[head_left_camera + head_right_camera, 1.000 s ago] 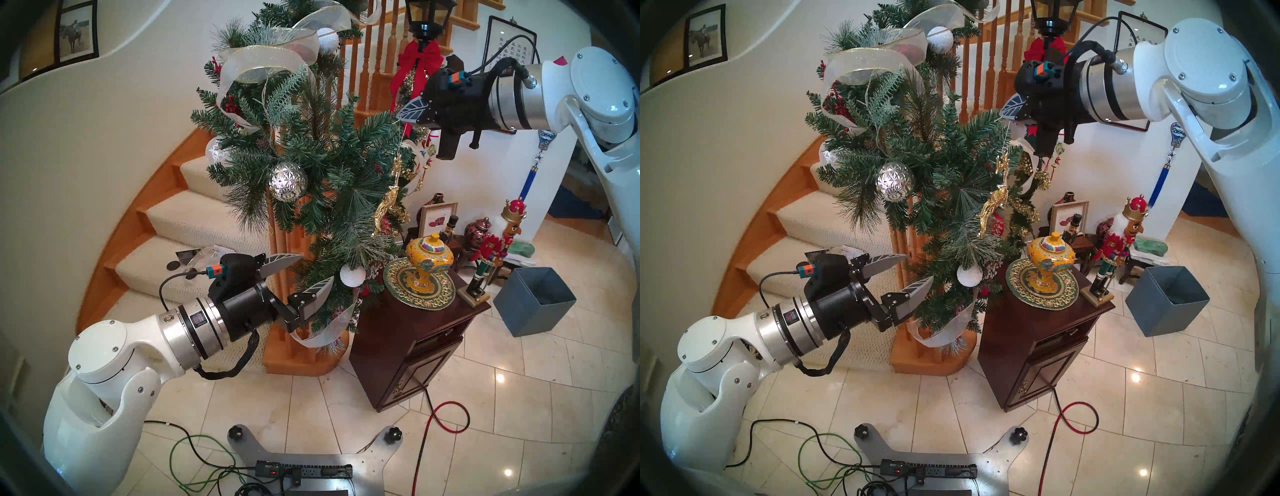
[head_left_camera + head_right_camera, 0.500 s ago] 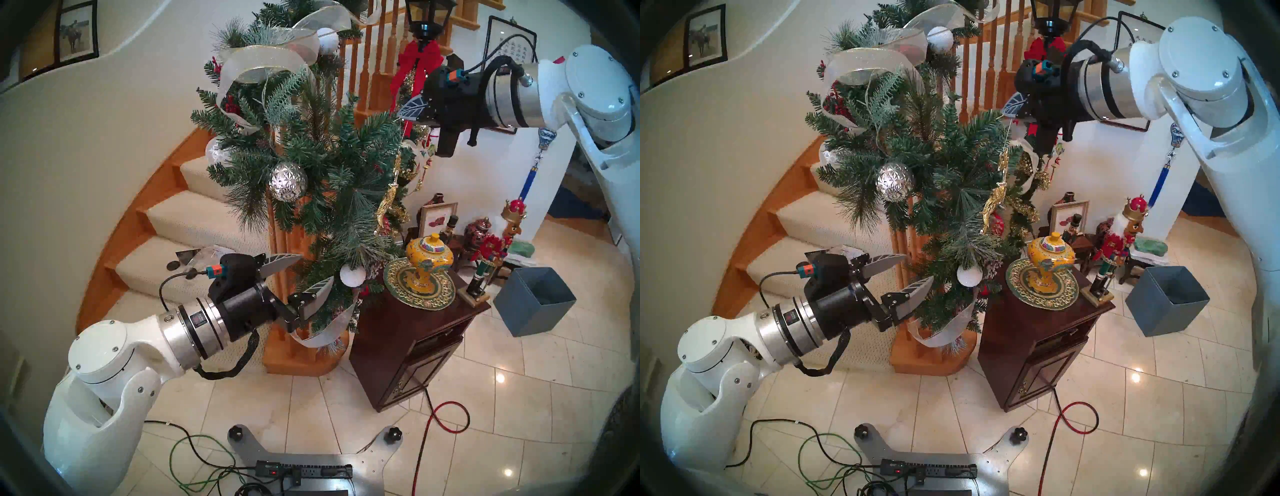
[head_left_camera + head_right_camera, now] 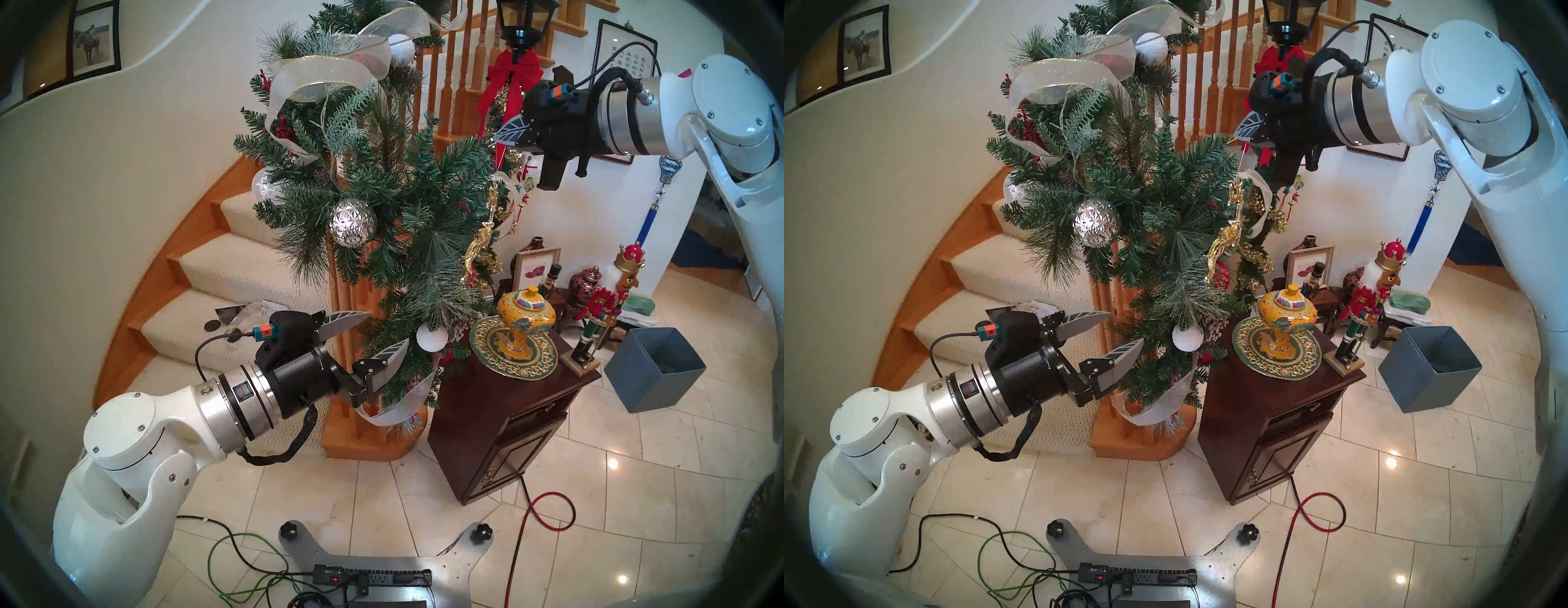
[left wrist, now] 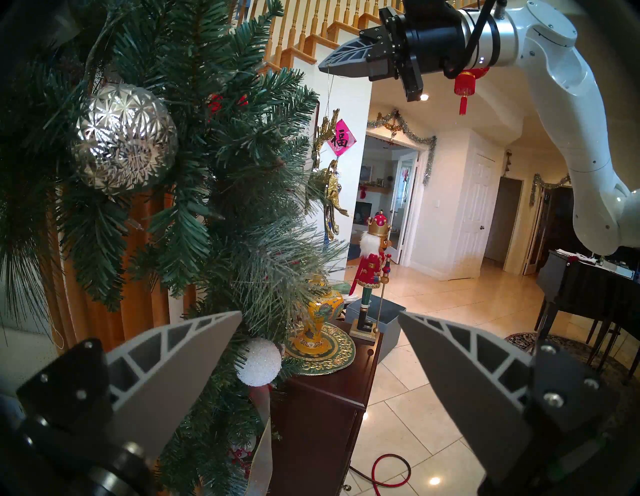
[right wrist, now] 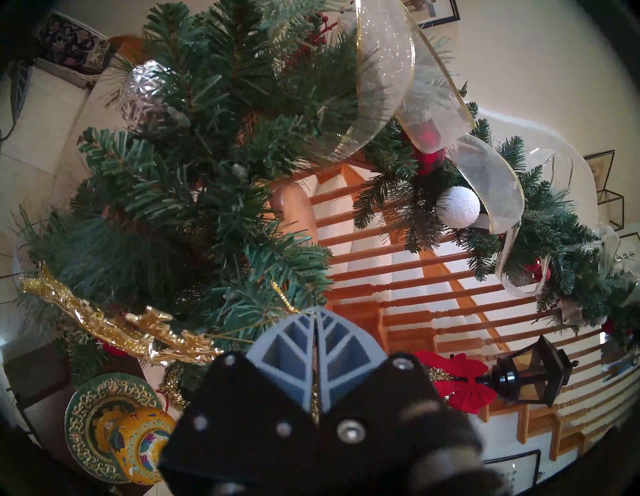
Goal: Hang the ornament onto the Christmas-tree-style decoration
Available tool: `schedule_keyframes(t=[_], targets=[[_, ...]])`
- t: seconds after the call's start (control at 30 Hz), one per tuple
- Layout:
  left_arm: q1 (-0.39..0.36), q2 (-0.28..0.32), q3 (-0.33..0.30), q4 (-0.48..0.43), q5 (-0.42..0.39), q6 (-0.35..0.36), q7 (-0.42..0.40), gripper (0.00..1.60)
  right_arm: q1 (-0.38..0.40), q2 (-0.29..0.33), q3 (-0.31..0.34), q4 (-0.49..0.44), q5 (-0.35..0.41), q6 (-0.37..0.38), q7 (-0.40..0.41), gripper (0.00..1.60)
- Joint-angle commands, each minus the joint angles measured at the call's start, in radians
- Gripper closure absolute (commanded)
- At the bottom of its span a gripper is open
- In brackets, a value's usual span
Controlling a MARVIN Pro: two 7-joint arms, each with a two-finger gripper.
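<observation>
The ornament (image 3: pixel 479 242) is a flat gold glittery reindeer hanging on a thin thread (image 3: pixel 496 165) at the right edge of the green pine garland (image 3: pixel 382 191). My right gripper (image 3: pixel 494 138) is shut on the top of that thread, just above and right of the garland's upper right branch tip. The right wrist view shows the reindeer (image 5: pixel 114 329) lying against the needles (image 5: pixel 207 156) below the shut fingers (image 5: pixel 294 346). My left gripper (image 3: pixel 388 329) is open and empty by the garland's lower part; the left wrist view shows the reindeer (image 4: pixel 330 194) beside the branches.
A silver faceted ball (image 3: pixel 353 222) and a white snowy ball (image 3: pixel 432 337) hang in the garland. A dark wood cabinet (image 3: pixel 509 407) with a yellow vase (image 3: pixel 526 322) and a nutcracker (image 3: pixel 602 314) stands right below. A grey box (image 3: pixel 653 369) and cables lie on the floor.
My right gripper has shifted slightly right with the thread, and the reindeer has swung a little right. The left arm has not moved.
</observation>
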Motion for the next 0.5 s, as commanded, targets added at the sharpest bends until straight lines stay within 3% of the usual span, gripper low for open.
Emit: schedule_keyframes(t=[0.0,0.47], targets=[[-0.001,-0.001,-0.001,-0.006,0.0,-0.002,0.0,0.0,0.018,0.004,0.016,0.0,-0.006,0.002,-0.007,1.6],[-0.001,-0.001,-0.001,-0.006,0.0,-0.002,0.0,0.0,0.038,-0.031,-0.021,0.023,-0.03,-0.004,0.003,1.6]])
